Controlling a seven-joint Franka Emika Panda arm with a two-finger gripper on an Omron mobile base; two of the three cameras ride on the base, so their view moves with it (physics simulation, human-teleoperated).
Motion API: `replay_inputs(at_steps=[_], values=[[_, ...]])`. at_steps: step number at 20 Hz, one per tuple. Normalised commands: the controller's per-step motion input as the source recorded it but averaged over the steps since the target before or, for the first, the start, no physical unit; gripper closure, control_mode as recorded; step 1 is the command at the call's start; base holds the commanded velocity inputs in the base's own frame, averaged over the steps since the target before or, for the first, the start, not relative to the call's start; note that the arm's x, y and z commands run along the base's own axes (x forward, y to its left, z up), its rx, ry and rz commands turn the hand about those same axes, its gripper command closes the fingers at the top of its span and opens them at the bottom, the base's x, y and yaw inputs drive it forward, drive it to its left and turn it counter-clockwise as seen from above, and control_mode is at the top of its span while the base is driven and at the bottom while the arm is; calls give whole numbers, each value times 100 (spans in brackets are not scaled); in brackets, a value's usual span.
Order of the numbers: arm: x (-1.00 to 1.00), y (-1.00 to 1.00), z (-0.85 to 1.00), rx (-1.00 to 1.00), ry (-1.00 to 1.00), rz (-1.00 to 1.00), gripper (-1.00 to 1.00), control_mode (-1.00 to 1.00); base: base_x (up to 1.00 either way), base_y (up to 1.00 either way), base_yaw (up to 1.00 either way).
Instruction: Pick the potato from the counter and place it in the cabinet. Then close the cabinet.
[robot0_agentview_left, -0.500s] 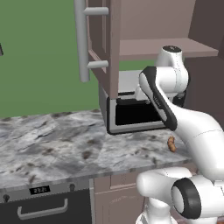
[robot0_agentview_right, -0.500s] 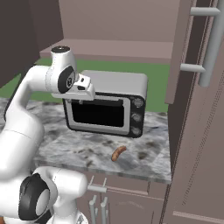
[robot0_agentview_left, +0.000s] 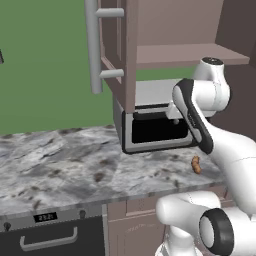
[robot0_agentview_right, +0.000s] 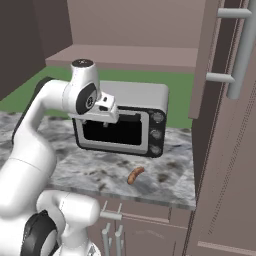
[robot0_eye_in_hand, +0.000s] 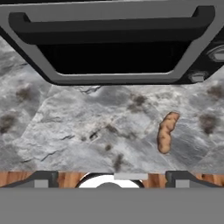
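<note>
The potato (robot0_eye_in_hand: 166, 132) lies on the marbled bench (robot0_eye_in_hand: 65, 122) just in front of the toaster oven (robot0_eye_in_hand: 113, 41) (toward its knob side), untouched; the pincer (robot0_eye_in_hand: 109, 178) hangs above, jaws wide, empty.

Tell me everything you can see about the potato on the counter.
The potato is a small, oblong, slightly curved lump, orange-brown with a rough, knobbly skin. It lies flat and alone on the marbled counter, in front of the toaster oven and towards its knob side, nearer the counter's front edge. Only the counter touches it. In the left base view it shows beside the arm; in the right base view it lies in the open.
</note>
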Motion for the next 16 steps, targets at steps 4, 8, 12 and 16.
replay_inputs(at_steps=[4, 8, 12, 16], values=[[-21, -47, -29, 4, 0, -4, -100, -100, 0, 0, 0], [-16, -47, -48, 4, 0, -7, -100, -100, 0, 0, 0], [-5, -42, -58, 3, 0, -7, -100, -100, 0, 0, 0], [0, -35, -67, 0, 0, -6, -100, -100, 0, 0, 0]])
